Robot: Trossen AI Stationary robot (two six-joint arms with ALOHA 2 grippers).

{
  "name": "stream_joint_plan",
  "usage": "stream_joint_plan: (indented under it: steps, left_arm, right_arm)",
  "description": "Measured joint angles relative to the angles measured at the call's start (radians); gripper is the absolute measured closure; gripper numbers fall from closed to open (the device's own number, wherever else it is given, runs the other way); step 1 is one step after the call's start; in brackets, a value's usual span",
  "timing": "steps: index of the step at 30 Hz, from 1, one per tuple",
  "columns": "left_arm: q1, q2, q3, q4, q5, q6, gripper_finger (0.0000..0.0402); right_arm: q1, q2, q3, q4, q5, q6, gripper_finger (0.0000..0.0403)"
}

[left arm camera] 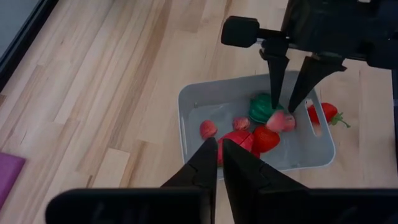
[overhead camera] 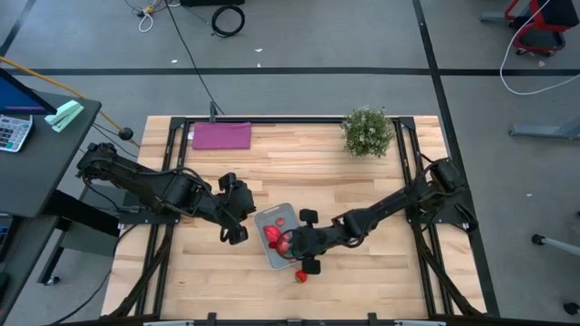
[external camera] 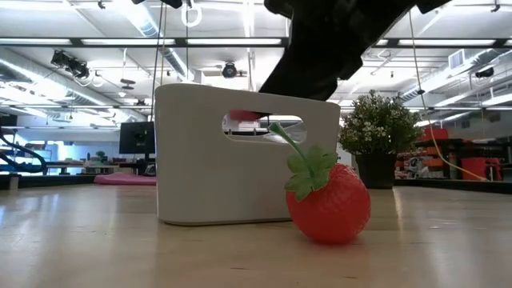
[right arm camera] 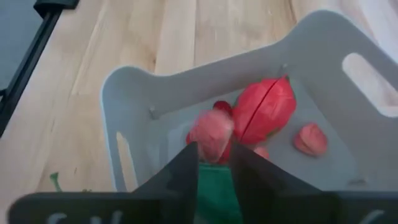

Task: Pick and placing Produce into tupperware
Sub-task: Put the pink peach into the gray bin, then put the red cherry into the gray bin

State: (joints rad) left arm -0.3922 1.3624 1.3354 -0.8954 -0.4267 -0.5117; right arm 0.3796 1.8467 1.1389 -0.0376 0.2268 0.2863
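Note:
The tupperware (overhead camera: 275, 220) is a pale grey tray near the table's near middle; in the low view its end wall with a handle slot (external camera: 200, 160) faces me. Inside lie several pieces of produce: a big red one (right arm camera: 264, 109), a green one (left arm camera: 262, 106) and small pink ones (left arm camera: 208, 129). A red strawberry (external camera: 330, 202) lies on the table outside the tray's near end. My right gripper (right arm camera: 214, 152) hangs over the tray, opening to let a pink piece (right arm camera: 211, 134) go. My left gripper (left arm camera: 219, 146) hovers to the tray's left, shut and empty. My right gripper releases the small pink piece of produce (left arm camera: 281, 121) from between its two fingertips (left arm camera: 274, 93), coming from above and pointing down into the tray. The piece is at the fingers' free ends, just over the green piece; whether it rests on anything I cannot tell.
A bushy potted plant (overhead camera: 367, 132) stands at the far right of the table and a flat purple sheet (overhead camera: 221, 136) lies at the far left. Black frame rails run along the table's sides. Bare wood lies around the tray.

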Motion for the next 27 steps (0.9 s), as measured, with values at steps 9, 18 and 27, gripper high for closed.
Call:
stream_joint_plan:
  steps: [9, 18, 27]
  left_arm:
    - [0.0, 0.0, 0.0, -0.001, 0.0, 0.0, 0.0374]
    - [0.0, 0.0, 0.0, -0.011, 0.0, 0.0, 0.037]
    - [0.0, 0.0, 0.0, -0.013, 0.0, 0.001, 0.038]
  right_arm:
    - [0.006, -0.016, -0.001, 0.001, 0.003, 0.006, 0.0239]
    - [0.144, -0.155, 0.001, -0.056, -0.031, -0.016, 0.0244]
    - [0.299, -0.139, 0.001, -0.219, 0.057, -0.155, 0.0252]
